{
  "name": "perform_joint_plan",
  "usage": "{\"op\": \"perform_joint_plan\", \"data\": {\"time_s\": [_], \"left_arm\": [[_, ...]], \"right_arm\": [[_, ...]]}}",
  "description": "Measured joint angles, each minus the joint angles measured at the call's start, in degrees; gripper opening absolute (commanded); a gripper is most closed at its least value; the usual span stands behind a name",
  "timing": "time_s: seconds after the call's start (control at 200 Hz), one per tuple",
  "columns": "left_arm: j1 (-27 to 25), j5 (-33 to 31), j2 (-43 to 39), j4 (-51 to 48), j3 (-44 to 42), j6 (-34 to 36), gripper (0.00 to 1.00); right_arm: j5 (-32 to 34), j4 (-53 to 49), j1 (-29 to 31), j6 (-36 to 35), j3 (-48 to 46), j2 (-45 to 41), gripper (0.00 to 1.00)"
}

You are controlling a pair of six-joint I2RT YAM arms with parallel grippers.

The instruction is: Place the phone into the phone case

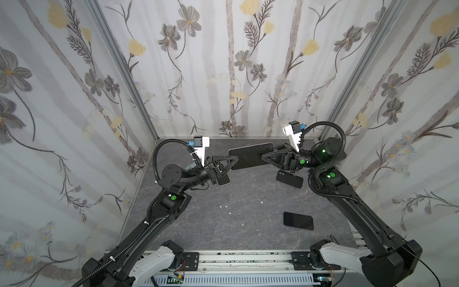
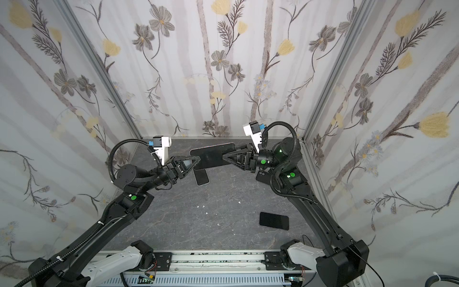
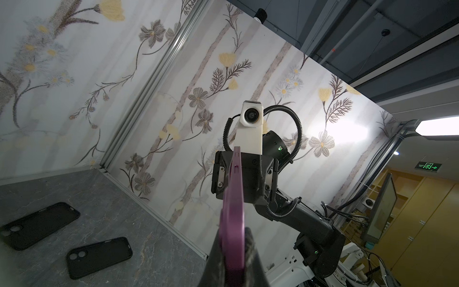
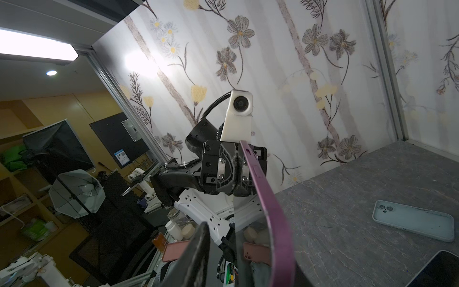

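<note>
Phone midair, L gripper tight, R gripper loose

The left claw and the right claw were lifted up, pointing at each other. The left was pinched tight; the right's jaws stood apart.

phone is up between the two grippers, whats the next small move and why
Probably close the right gripper fully on the phone: the left gripper clamps its other end, while one right finger stands clear of the purple edge.
</note>
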Motion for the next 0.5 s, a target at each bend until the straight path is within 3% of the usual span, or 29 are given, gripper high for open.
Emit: {"op": "perform_joint_plan", "data": {"time_s": [0.2,0.32,0.48,0.5], "left_arm": [[0.00,0.42,-0.50,0.20,-0.17,-0.02,0.00],[0.02,0.66,-0.70,0.15,-0.17,0.79,0.00],[0.07,0.70,-0.85,-0.48,-0.17,1.57,0.00],[0.04,0.50,-0.92,-0.68,-0.17,1.70,0.05]], "right_arm": [[0.02,-0.33,-0.57,-0.63,0.00,0.17,0.18],[-0.55,-0.44,-0.90,-0.31,0.00,0.26,0.00],[-1.05,-0.44,-1.05,0.04,0.00,0.31,0.00],[-1.05,-0.44,-1.07,0.04,0.00,0.31,0.00]]}}
